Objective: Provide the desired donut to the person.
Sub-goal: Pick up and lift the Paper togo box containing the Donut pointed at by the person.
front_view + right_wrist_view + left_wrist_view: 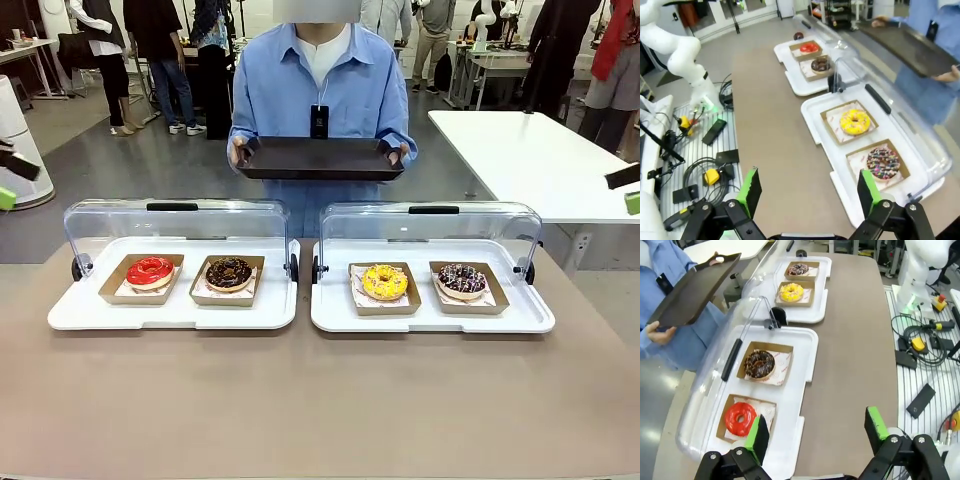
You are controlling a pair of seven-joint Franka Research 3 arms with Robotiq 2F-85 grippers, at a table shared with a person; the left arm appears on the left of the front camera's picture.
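nothing was picked yet: left gripper (817, 427) and right gripper (808, 186) hung open, four donuts (229, 272) lay in open cases (180, 312), the person (318, 90) held a tray (318, 158), so next the wanted donut had to be known.

Nothing written could be read anywhere. The small black badge (319, 121) worn at the chest by the person (300, 85) carried a pale mark, too small to make out as letters, a brand or a number.
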